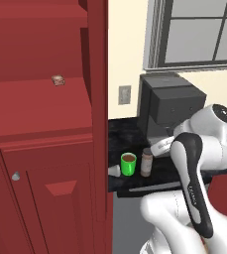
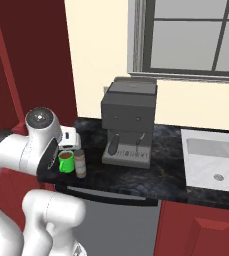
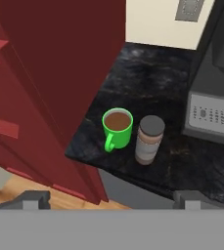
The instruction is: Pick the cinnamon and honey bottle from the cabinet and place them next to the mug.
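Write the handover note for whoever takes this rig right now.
Gripper: open, holding nothing, above the counter's front edge.
Cinnamon: upright on the counter right beside the mug, apart from it; that part looks done.
Honey bottle: I cannot find it in these views; a small lump lies on the cabinet shelf.
Left: find the honey bottle, fetch it, set it by the mug.

I see the cabinet in smooth, painted-looking dark red wood, the surface in glossy black speckled stone, the mug in shiny green plastic-like glaze, the cinnamon matt brown, grey-capped.
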Tool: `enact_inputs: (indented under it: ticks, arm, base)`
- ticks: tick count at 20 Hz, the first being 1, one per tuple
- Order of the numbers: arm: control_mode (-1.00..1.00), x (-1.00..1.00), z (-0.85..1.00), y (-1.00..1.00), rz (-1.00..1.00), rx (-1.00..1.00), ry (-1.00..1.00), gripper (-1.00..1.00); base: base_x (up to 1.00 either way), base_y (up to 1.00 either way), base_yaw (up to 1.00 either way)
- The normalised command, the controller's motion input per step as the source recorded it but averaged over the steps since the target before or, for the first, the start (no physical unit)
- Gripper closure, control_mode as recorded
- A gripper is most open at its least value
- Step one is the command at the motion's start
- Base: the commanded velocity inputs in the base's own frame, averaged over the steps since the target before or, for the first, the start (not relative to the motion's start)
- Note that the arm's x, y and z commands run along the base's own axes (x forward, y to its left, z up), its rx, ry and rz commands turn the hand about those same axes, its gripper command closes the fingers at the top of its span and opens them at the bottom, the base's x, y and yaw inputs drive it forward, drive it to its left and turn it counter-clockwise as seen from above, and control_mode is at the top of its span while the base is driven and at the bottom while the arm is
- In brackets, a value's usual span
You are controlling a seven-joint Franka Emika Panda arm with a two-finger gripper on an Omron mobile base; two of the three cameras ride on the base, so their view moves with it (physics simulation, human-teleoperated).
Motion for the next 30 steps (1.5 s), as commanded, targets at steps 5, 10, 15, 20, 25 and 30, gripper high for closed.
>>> enact_inputs:
  ticks: [5,10,15,20,25,30]
  arm:
    - [1.00,-0.07,0.00,0.00,0.00,0.00,0.00,-1.00]
    - [1.00,0.00,0.00,0.00,0.00,0.00,0.00,-1.00]
    - [1.00,0.00,0.00,0.00,0.00,0.00,0.00,-1.00]
    - [1.00,0.00,0.00,0.00,0.00,0.00,0.00,-1.00]
    - [1.00,0.00,0.00,0.00,0.00,0.00,0.00,-1.00]
    - [1.00,0.00,0.00,0.00,0.00,0.00,0.00,-1.00]
  base:
    - [-0.58,0.00,0.00]
    - [-1.00,0.08,0.00]
    - [-1.00,0.26,-0.03]
    - [-0.94,1.00,-0.11]
    - [-0.07,1.00,-0.19]
    - [0.12,1.00,-0.23]
